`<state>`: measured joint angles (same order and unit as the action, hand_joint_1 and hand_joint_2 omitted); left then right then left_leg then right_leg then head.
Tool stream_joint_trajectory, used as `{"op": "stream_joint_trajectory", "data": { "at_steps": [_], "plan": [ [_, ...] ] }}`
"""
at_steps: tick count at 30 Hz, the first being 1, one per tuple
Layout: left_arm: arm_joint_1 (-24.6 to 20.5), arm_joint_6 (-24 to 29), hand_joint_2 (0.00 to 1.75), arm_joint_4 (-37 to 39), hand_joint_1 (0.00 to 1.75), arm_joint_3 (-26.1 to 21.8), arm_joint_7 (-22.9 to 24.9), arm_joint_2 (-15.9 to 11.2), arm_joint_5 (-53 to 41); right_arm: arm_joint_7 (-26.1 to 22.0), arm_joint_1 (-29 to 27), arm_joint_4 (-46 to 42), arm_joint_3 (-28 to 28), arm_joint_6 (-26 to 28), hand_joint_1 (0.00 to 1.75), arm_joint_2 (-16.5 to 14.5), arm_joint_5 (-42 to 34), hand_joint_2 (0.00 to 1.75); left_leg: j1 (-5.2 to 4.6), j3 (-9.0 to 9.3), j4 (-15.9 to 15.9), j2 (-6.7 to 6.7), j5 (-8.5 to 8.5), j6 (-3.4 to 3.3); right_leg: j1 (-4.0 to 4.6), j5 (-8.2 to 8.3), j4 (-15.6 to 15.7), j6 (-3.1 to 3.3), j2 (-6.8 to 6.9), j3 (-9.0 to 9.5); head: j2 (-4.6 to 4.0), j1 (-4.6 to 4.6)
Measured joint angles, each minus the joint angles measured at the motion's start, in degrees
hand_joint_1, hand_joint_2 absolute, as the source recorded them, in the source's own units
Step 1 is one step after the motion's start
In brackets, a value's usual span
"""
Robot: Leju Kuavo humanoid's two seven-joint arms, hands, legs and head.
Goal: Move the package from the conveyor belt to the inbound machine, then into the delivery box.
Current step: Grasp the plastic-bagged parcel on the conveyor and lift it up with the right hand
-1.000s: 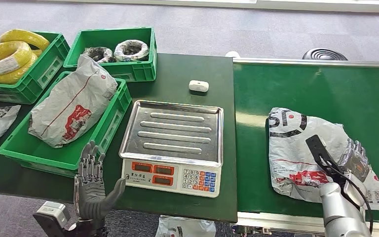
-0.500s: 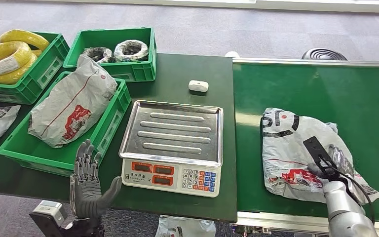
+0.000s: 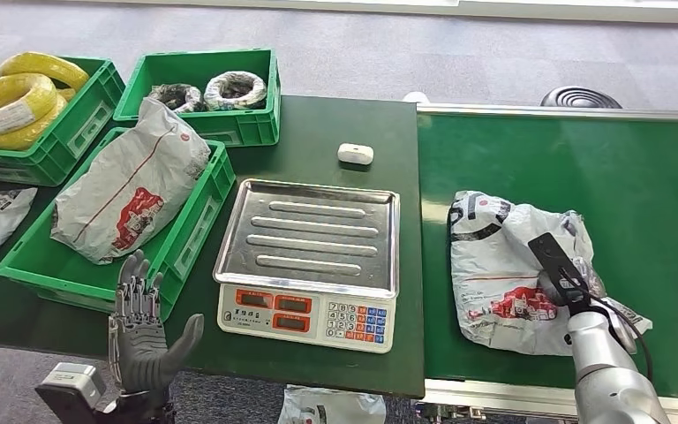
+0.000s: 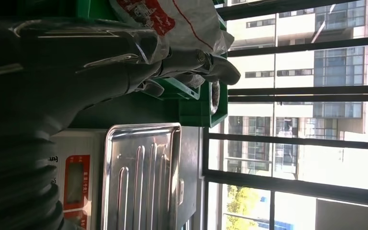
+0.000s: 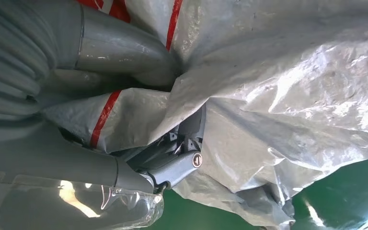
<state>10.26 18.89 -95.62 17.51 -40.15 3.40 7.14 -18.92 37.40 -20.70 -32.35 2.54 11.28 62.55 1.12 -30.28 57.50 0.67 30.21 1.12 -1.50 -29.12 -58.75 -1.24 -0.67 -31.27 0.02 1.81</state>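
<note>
Nearest the robot, the left hand (image 3: 146, 331) hangs at the table's front edge, fingers spread and holding nothing, a touch further left than a second ago. On the other side, the right hand (image 3: 583, 281) is bunched into the grey courier package (image 3: 503, 265), fingers buried in crumpled plastic; the right wrist view shows the film gathered around them. The package has slid along the green conveyor belt (image 3: 583, 159) toward the weighing scale (image 3: 309, 261), its near edge now close to the belt's left rim. That looks like the carry to the scale beginning. Beyond, the green crate (image 3: 190, 225) with one parcel waits.
</note>
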Motion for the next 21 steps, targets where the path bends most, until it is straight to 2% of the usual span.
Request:
{"op": "stream_joint_trajectory", "data": {
  "at_steps": [2, 4, 7, 9, 12, 17, 21],
  "plan": [
    [0.66, 0.6, 1.75, -0.59, 0.0, -0.09, 0.0, -0.01, -0.02, -0.01, 0.1, -0.04, 0.0, 3.14, 1.75, -0.34, -0.75, 1.75, 0.0, -0.01, 0.0, 0.0, 0.0, 0.0, 0.0, 0.0, 0.0, 0.0, 0.0, 0.0, 0.0, 0.01],
    [1.52, 1.69, 1.75, -1.35, 0.0, -0.1, 0.0, -0.01, -0.05, -0.81, 0.12, -0.55, -0.06, 11.92, 1.75, -0.87, -2.37, 1.75, 0.0, -0.04, 0.0, 0.01, 0.0, 0.0, 0.0, 0.0, -0.01, 0.0, 0.01, -0.02, 0.0, 0.02],
    [2.72, 3.45, 1.75, -2.32, 0.0, 0.09, 0.0, -0.01, -0.01, -7.62, 0.14, -4.01, -0.47, 29.5, 1.75, -2.41, -7.76, 1.75, 0.0, -0.06, 0.0, 0.0, 0.0, 0.0, 0.0, 0.0, -0.01, 0.0, 0.0, -0.04, 0.0, 0.0],
    [2.92, 4.06, 1.75, -2.55, 0.0, 0.4, 0.0, -0.02, 0.12, -13.47, -0.58, -9.93, -0.56, 35.31, 1.75, -4.61, -10.91, 1.75, 0.01, -0.04, -0.01, -0.02, 0.0, 0.0, 0.01, 0.0, -0.01, 0.0, -0.02, -0.05, 0.0, -0.01],
    [2.85, 4.48, 1.75, -2.56, 0.0, 0.91, 0.0, -0.01, 0.25, -17.09, -2.39, -20.31, 0.18, 37.08, 1.75, -8.55, -12.04, 1.75, 0.02, 0.0, -0.01, -0.03, 0.0, 0.0, 0.03, 0.0, -0.01, 0.0, -0.02, -0.06, 0.0, 0.01],
    [2.76, 4.66, 1.75, -2.5, 0.0, 1.52, 0.0, 0.05, -0.03, -18.04, -5.92, -34.4, 3.3, 37.13, 1.75, -14.28, -10.44, 1.75, 0.02, -0.04, -0.03, 0.0, -0.05, -0.01, 0.03, -0.01, -0.04, 0.0, 0.04, -0.02, 0.0, 0.01],
    [2.5, 4.77, 1.75, -2.22, 0.0, 1.88, 0.0, 0.36, -0.62, -16.51, -8.09, -42.54, 9.9, 37.12, 1.75, -18.13, -6.04, 1.75, 0.02, 0.0, -0.03, -0.07, -0.04, -0.01, 0.03, 0.0, -0.03, 0.01, -0.04, -0.07, 0.0, 0.01]
  ]
}}
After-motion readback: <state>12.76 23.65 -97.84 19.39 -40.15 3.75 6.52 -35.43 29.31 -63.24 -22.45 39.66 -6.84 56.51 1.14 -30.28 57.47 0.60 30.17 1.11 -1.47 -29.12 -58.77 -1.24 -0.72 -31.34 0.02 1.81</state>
